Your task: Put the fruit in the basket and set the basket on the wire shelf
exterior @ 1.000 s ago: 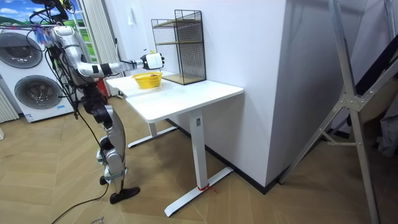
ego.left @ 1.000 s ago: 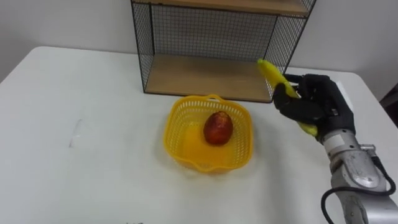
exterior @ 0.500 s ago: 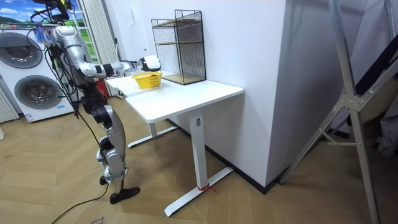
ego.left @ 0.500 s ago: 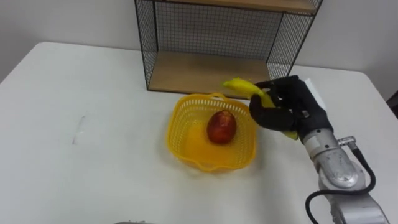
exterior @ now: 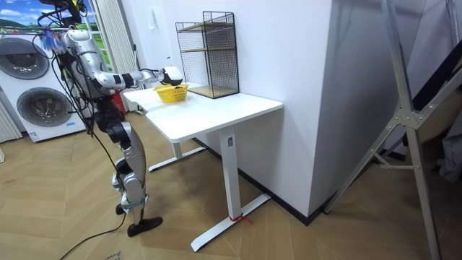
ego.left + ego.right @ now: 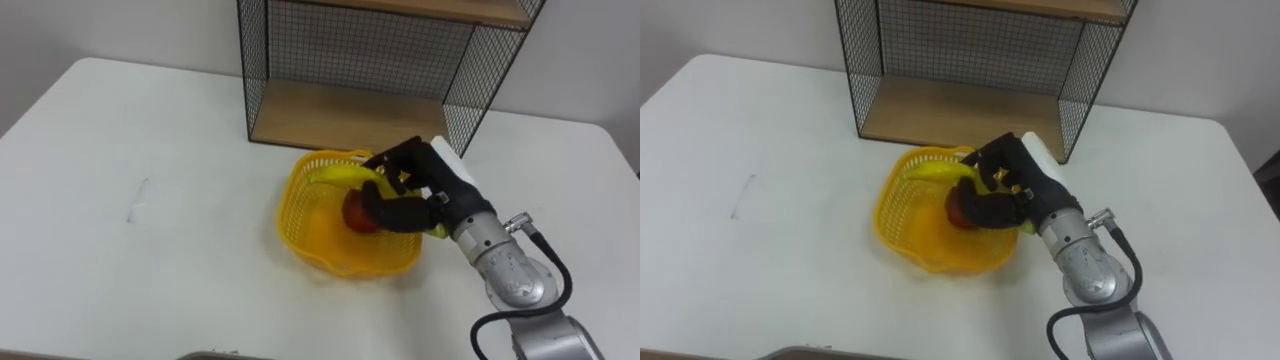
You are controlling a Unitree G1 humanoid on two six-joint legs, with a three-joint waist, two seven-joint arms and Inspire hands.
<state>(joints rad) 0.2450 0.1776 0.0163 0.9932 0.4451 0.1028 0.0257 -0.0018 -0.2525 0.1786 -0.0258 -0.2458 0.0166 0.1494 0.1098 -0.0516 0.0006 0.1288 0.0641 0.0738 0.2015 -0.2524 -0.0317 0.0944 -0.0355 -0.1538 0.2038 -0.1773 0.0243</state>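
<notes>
The white table has 1 small, faint grey mark on it, too faint to tell what it is. A yellow plastic basket sits on the table, just in front of the wire shelf. The shelf is black wire with 3 wooden boards, and it stands at the back of the table near the white wall.

The right hand is black and hangs over the basket. Its fingers are curled round a banana. One end of the banana sticks out toward the robot's left, over the inside of the basket. A red fruit lies in the basket, partly hidden by the hand.

In the room view the robot stands at the end of the table on the room view's left, with 1 arm stretched out to the basket. Behind it are 2 washing machines. The floor is brown wood. A grey metal frame leans at the room view's right.
</notes>
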